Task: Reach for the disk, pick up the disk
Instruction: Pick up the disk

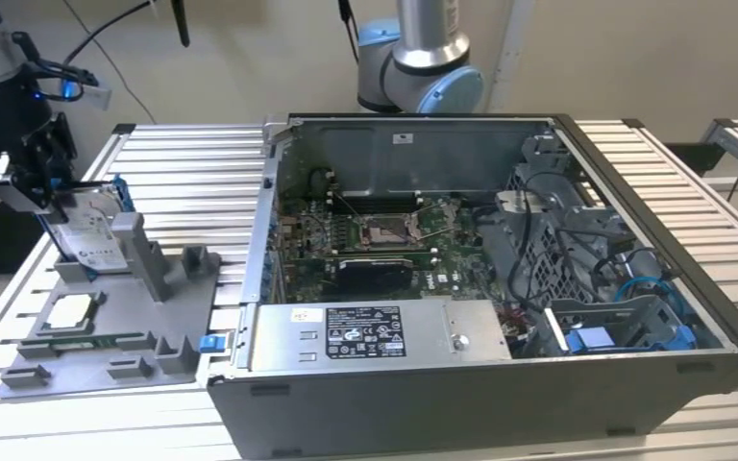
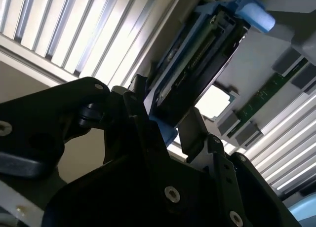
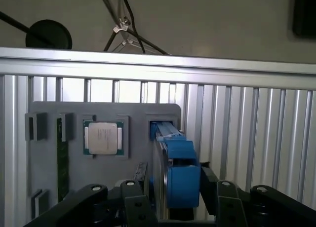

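Observation:
The disk [image 1: 92,230], a silver-grey drive with a white label in a blue caddy, stands tilted on edge at the back of the grey fixture [image 1: 112,360] on the exterior view's left. My gripper [image 1: 57,197] reaches down over its upper end. In the second wrist view the disk [image 2: 197,54] runs away from the gripper [image 2: 168,119], with a black finger [image 2: 191,131] against each broad side. In the first wrist view the blue caddy of the disk [image 3: 180,163] sits between the two fingers of the gripper [image 3: 178,200], its far end at the fixture's slot.
A square silver chip [image 1: 68,309] [image 3: 102,137] and a green memory stick [image 1: 81,341] lie in the fixture beside the disk. An open computer case [image 1: 472,240] stands to the exterior view's right on the slatted metal table [image 1: 189,163]. Another robot arm's base [image 1: 421,67] rises behind the case.

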Robot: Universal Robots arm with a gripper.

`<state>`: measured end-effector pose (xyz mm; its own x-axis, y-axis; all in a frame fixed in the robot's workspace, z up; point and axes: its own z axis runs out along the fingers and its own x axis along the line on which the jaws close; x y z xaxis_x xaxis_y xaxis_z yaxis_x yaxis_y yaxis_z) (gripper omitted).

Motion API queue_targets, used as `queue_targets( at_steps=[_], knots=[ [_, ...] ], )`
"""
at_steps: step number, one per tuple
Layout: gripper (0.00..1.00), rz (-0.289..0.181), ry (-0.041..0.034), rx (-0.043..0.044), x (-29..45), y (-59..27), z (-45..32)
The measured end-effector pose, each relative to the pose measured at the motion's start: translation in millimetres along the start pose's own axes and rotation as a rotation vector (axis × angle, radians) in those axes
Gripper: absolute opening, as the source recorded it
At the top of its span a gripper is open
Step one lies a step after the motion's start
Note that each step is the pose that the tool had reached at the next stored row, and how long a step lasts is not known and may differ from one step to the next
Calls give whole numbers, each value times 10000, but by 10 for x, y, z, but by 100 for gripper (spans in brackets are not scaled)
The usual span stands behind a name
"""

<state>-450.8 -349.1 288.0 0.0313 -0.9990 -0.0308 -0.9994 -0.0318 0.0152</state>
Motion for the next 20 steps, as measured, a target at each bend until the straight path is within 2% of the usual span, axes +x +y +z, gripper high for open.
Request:
queue_targets(
  at_steps=[8,14,20],
  knots=[
    [100,-1,-31,4,5,-10,134],
    [100,-11,-52,43,8,-11,228],
    [100,-14,-120,75,11,-11,293]
  ],
)
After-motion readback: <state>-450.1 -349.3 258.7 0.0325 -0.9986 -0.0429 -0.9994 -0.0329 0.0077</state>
